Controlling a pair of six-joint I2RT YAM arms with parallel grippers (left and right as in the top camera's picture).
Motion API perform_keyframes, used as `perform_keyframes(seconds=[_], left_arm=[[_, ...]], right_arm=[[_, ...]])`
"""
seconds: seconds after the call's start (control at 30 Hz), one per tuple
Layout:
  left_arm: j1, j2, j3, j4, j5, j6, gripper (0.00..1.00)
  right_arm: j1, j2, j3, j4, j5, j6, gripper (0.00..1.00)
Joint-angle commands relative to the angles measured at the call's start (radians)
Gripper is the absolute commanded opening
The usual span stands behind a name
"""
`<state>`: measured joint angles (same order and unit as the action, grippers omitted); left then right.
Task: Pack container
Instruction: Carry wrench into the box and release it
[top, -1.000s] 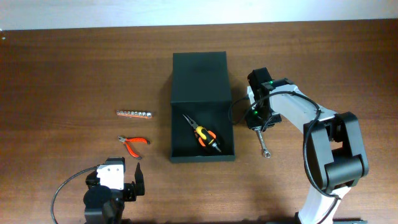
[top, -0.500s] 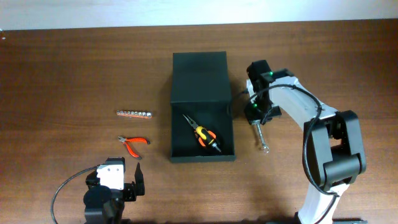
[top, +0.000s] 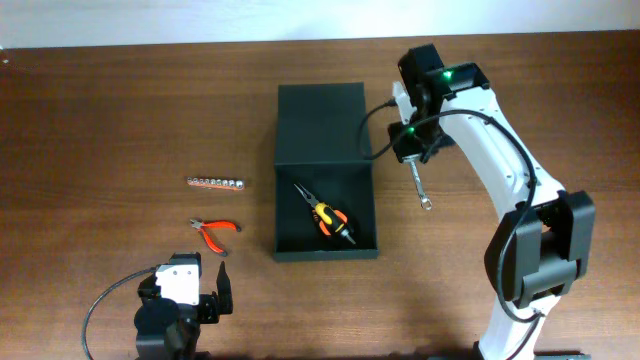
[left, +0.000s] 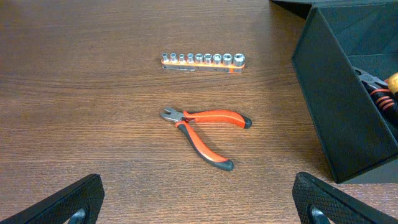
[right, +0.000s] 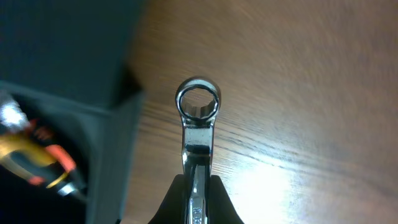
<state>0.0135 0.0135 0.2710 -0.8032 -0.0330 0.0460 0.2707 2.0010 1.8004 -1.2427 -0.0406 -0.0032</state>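
Container (top: 298, 232) is a dark green, matte, rectangular box. It lies open on the table just to the left of the right gripper (top: 413, 163), and ahead and to the right of the left gripper (left: 196, 186). Its flap lid (top: 322, 122) is folded back flat on the far side. On the bottom of the box lie pliers with orange and black handles (top: 326, 216), their nose pointing to the far left corner.

The right gripper is clamped on a silver wrench (right: 198, 121), whose ring end hangs down beside the right wall of the box. One second ago this gripper was nearer to the robot and the wrench tip was by the near right corner; now the arm has moved farther out and the wrench is beside the middle of the wall.

The left gripper has its fingers wide apart and holds nothing. In front of it lie red cutters (left: 204, 129), and beyond them a rail of sockets (left: 202, 60); both are where they were.
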Motion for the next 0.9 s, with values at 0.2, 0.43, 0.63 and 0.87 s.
perform_keyframes(seconds=[0.2,0.43,0.63,0.87], left_arm=[[0.004,-0.008,-0.005,0.002,0.008,0.019,0.99],[0.004,-0.008,-0.005,0.002,0.008,0.019,0.99],[0.004,-0.008,-0.005,0.002,0.008,0.019,0.99],[0.004,-0.008,-0.005,0.002,0.008,0.019,0.99]], right_arm=[[0.21,-0.003,0.087,-0.013,-0.125,-0.22,0.04],[0.323,0.003,0.082,0.038,-0.052,-0.229,0.04],[0.333,0.005,0.013,0.109,-0.053,-0.228,0.04],[0.333,0.005,-0.143,0.239,-0.053,-0.227,0.04]])
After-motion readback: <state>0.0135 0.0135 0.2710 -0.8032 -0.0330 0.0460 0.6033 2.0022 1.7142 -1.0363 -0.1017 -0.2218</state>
